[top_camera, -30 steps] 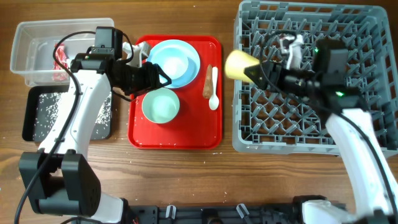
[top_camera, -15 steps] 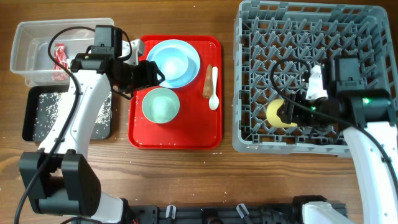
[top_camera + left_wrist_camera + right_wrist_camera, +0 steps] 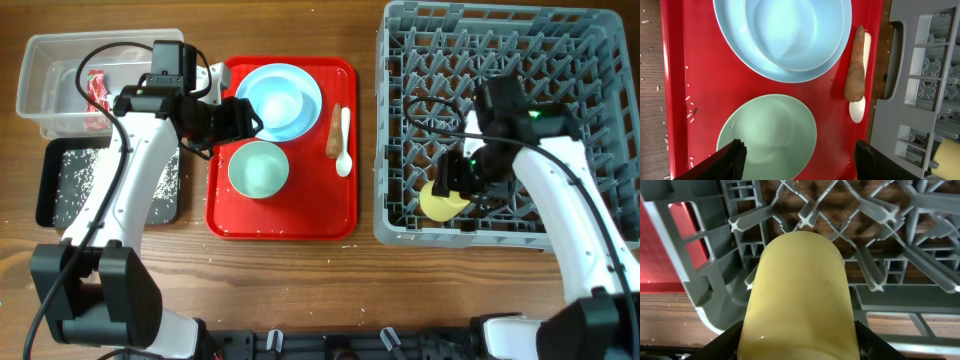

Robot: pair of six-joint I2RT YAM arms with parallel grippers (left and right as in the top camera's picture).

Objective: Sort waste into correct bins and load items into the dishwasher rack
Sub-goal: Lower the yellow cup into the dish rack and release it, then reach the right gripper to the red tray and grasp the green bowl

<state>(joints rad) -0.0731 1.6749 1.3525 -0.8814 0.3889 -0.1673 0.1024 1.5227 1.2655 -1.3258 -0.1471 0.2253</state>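
Cup [image 3: 797,295] partly cut off, clamped by right gripper [image 3: 797,345]; left gripper [image 3: 802,159] spread wide, empty

Overhead: fixed, straight down, whole table [image 3: 300,290]. Left wrist: close, down past left gripper [image 3: 799,152] onto red tray [image 3: 700,90]. Right wrist: tighter, yellow cup [image 3: 797,295] in right gripper [image 3: 798,336]. All share dishwasher rack [image 3: 895,125] wall.

I'm working a robotics test bench dressed as a dish-clearing station: a wood-grain surface [image 3: 300,290] carrying two robot arms [image 3: 115,200], a grey dishwasher rack [image 3: 400,150], a red serving tray [image 3: 222,205], and a clear tub [image 3: 40,100] beside a black tray [image 3: 48,190]
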